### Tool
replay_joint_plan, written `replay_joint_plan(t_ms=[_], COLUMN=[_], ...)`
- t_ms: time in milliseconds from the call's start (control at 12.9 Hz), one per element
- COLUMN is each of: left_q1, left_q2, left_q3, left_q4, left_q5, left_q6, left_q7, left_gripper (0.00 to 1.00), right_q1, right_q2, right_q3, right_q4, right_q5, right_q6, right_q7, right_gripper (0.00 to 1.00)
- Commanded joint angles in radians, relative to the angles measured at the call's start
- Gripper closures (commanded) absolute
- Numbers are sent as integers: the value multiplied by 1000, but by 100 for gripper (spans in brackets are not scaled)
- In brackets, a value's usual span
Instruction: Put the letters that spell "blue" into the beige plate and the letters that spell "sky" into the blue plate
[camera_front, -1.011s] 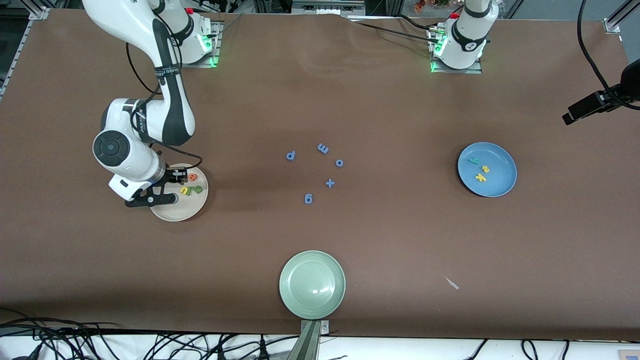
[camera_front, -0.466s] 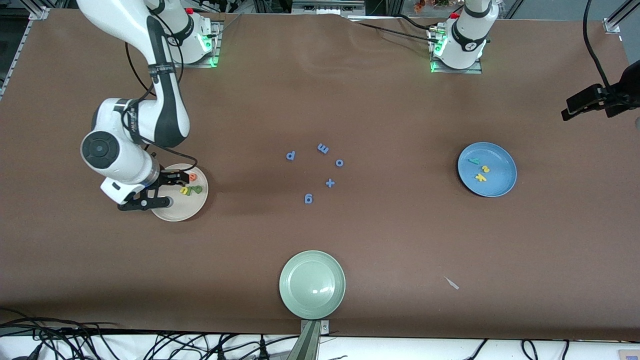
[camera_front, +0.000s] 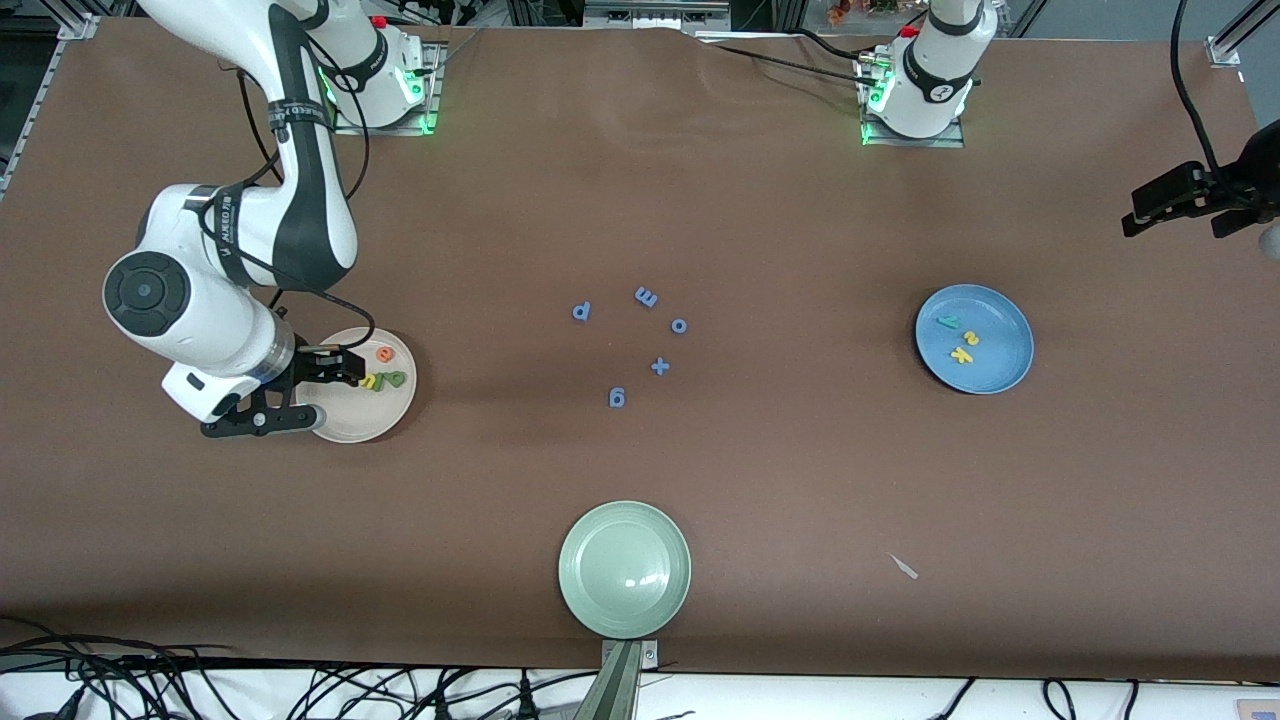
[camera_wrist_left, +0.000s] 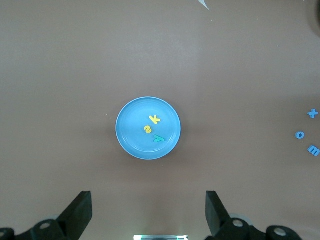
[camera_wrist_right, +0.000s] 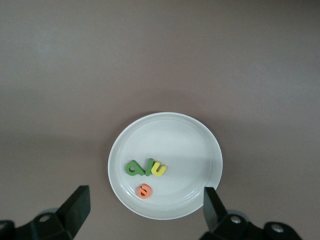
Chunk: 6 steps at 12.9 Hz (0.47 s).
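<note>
Front view: my right gripper (camera_front: 300, 395) hangs over the beige plate (camera_front: 345, 428) rim, jaws spread, nothing in them. All four "blue" letters lie in that plate: b (camera_wrist_right: 134, 168), l (camera_wrist_right: 149, 166), u (camera_wrist_right: 159, 169) touching in a row, e (camera_wrist_right: 144, 190) just beside. The s (camera_wrist_left: 147, 130), k (camera_wrist_left: 155, 119), y (camera_wrist_left: 159, 139) sit in the blue plate (camera_wrist_left: 131, 145). Left gripper (camera_wrist_left: 147, 215), high above it, waits released. Foam bits look v. light, soft, so I'd pinch across edges, gently.

The blue plate (camera_wrist_left: 131, 131) holds a yellow k (camera_wrist_left: 155, 119), yellow s (camera_wrist_left: 147, 130) and teal y (camera_wrist_left: 158, 139).
</note>
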<state>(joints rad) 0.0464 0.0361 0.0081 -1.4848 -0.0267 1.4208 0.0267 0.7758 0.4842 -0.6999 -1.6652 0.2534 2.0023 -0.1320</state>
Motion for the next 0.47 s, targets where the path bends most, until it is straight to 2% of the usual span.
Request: replay_joint_plan(t_ms=[0,78,155,311,389], left_q1=[9,9,12,12,12], left_q2=[4,7,7,7,7], left_q3=[4,6,7,6,4], left_q4=[23,23,21,23,23], left_q5=[-25,-21,-19,-18,-16], left_q6=[-20,-19,-20,-20,-19], left_q7=[16,15,15,15,16], left_gripper=[0,0,0,0,0], right_q1=[-10,-27,-105,-353,-454], right_q2=[-59,-96,-152,-248,-286], right_q3=[64,85,167,404,501], right_q4=[25,19,16,18,16], right_q5=[7,3,-8,-86,-110], right_q6=[-30,-43,-69,-138,-160], right_q7=[26,41,46,48,49], right_gripper=[0,0,0,0,0])
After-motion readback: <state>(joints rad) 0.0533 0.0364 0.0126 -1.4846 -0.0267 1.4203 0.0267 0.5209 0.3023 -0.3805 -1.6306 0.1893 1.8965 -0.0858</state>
